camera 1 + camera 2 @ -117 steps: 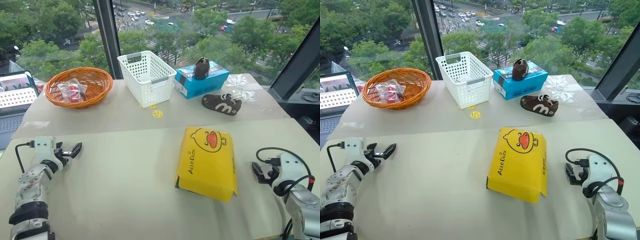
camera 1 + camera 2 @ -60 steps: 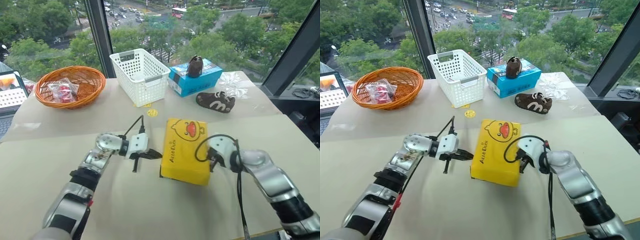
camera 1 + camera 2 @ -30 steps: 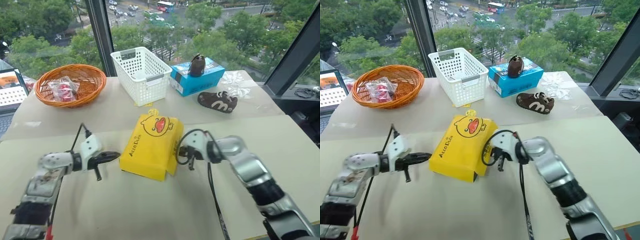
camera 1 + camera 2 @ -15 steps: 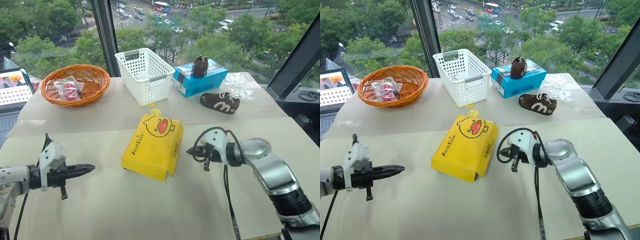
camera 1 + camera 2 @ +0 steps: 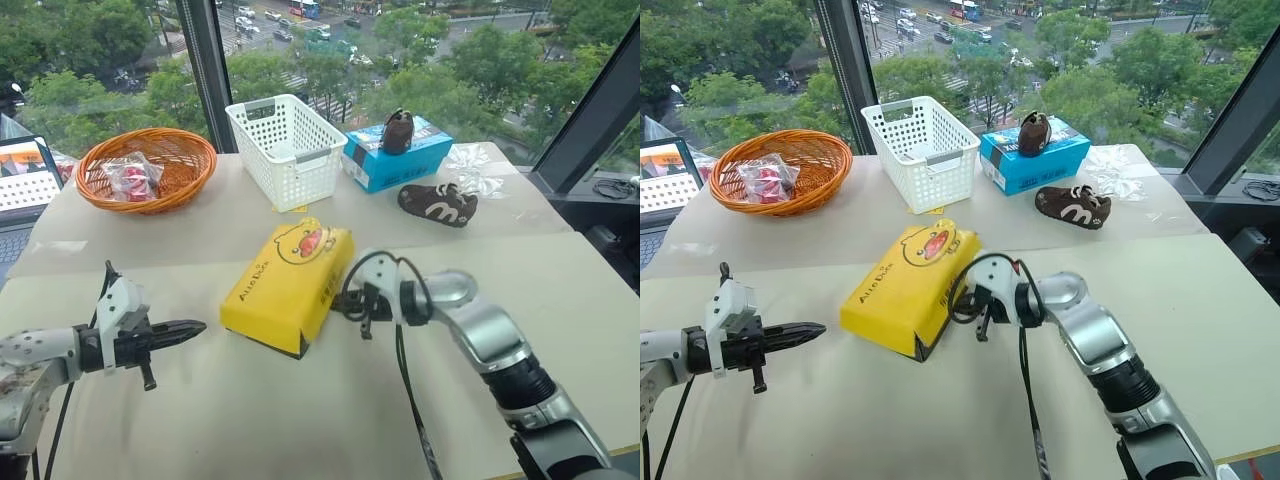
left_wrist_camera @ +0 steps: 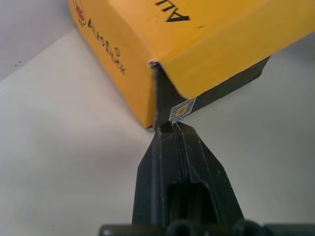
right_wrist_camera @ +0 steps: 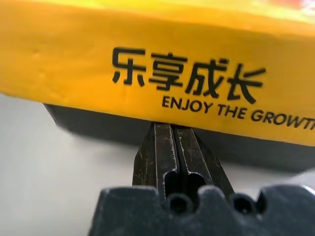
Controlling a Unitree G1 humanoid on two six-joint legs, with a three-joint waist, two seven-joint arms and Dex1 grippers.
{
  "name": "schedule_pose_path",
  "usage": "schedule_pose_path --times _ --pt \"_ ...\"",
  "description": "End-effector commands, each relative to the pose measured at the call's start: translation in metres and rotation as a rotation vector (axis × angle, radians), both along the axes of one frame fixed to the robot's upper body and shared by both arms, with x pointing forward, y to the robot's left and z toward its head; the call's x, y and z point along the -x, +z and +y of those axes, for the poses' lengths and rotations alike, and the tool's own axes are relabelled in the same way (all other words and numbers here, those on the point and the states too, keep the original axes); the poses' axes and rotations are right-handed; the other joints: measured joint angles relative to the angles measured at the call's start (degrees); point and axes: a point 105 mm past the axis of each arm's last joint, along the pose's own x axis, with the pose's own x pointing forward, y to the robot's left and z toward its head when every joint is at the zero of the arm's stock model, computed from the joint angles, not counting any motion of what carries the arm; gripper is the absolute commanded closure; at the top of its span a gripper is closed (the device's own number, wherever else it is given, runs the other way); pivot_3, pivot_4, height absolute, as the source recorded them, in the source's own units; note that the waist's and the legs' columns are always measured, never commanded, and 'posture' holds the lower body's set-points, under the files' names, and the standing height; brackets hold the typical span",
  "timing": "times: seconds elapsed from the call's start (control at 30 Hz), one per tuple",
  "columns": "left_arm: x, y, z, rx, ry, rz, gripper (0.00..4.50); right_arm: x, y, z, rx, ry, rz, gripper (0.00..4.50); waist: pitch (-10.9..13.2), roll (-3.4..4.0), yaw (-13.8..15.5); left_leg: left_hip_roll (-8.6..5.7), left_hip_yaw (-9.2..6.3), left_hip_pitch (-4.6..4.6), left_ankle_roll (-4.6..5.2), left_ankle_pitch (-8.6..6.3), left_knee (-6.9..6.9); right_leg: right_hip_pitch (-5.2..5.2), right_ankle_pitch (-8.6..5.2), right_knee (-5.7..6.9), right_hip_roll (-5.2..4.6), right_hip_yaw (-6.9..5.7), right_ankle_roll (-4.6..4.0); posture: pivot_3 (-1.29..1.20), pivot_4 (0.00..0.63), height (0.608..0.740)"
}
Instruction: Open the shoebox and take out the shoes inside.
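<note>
Lying lid-closed, askew on the desk (image 5: 300,420): yellow shoebox (image 5: 285,285), in front of the white basket (image 5: 287,148); right claw (image 5: 338,303), fingers pressed together, tip at the shoebox's black base; left claw (image 5: 196,326), likewise closed, pointing at the shoebox's near corner, apart

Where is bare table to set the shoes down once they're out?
Bare: the near table between both arms, and right of the yellow cardboard shoebox. Crowded: the far edge, with orange wicker basket, white plastic basket, blue box, brown shoe.
</note>
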Motion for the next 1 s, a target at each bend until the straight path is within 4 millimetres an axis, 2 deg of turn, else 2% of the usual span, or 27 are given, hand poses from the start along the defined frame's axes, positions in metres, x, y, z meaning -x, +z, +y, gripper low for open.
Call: schedule_pose_path --times 0.03,0.17,0.33,0.43,0.5,0.67,0.83,0.97,1.0 --pt "0.0 0.009 -0.006 -0.018 -0.028 -0.044 4.5 -0.002 0.031 0.013 -0.07 0.073 -0.041 4.47 0.0 0.02 -0.1 0.0 0.0 0.0 -0.01 0.0 0.0 -0.01 0.0 0.01 0.01 0.0 0.0 0.0 0.15 0.731" --pt "0.0 0.013 -0.006 -0.018 -0.022 -0.06 4.5 -0.012 0.044 0.03 -0.076 0.115 -0.075 4.47 0.0 0.03 -0.2 0.03 -0.01 0.04 -0.09 0.05 -0.03 -0.03 0.01 0.08 0.06 0.0 -0.03 0.0 0.15 0.731" --pt "0.011 0.024 -0.004 -0.007 -0.007 -0.063 4.5 -0.034 0.06 0.075 -0.102 0.142 -0.145 4.47 0.1 0.05 -0.9 0.03 0.04 0.03 -0.17 0.1 -0.03 -0.15 -0.01 0.3 0.07 0.06 -0.09 0.0 0.15 0.731" --pt "0.033 0.031 0.001 -0.005 0.002 -0.037 4.5 -0.059 0.079 0.113 -0.134 0.109 -0.178 4.47 0.1 0.04 -1.6 0.01 0.05 0.01 -0.5 0.29 -0.03 -0.32 -0.07 0.67 0.02 0.08 -0.18 0.0 0.15 0.731" --pt "0.043 0.036 0.002 0.011 0.018 -0.032 4.5 -0.068 0.087 0.128 -0.15 0.092 -0.171 4.47 0.2 0.09 -2.0 0.02 0.12 -0.11 -0.58 0.34 -0.05 -0.57 -0.08 0.79 0.03 0.19 -0.22 0.0 0.15 0.731" --pt "0.068 0.038 -0.008 0.044 0.044 -0.025 4.5 -0.071 0.094 0.154 -0.149 0.106 -0.184 4.47 0.3 0.18 -1.6 0.01 -0.13 -0.17 -0.8 0.44 -0.22 -0.59 -0.19 0.79 0.03 0.03 -0.37 0.0 0.15 0.731" --pt "0.079 0.035 -0.016 0.06 0.076 -0.025 4.5 -0.061 0.099 0.17 -0.152 0.164 -0.213 4.47 0.3 0.25 -1.7 -0.02 -0.16 -0.28 -0.78 0.4 -0.22 -0.61 -0.19 0.75 -0.03 0.0 -0.36 0.0 0.15 0.731" --pt "0.078 0.035 -0.017 0.065 0.093 -0.03 4.5 -0.055 0.112 0.163 -0.155 0.239 -0.262 4.47 0.3 0.29 -1.7 -0.02 -0.24 -0.27 -0.8 0.41 -0.22 -0.61 -0.22 0.77 0.01 -0.03 -0.4 0.0 0.15 0.731" --pt "0.077 0.034 -0.018 0.066 0.094 -0.03 4.5 -0.051 0.118 0.152 -0.154 0.287 -0.282 4.47 0.3 0.29 -1.7 -0.02 -0.26 -0.25 -0.7 0.36 -0.22 -0.6 -0.23 0.78 0.02 -0.03 -0.41 0.0 0.15 0.731"
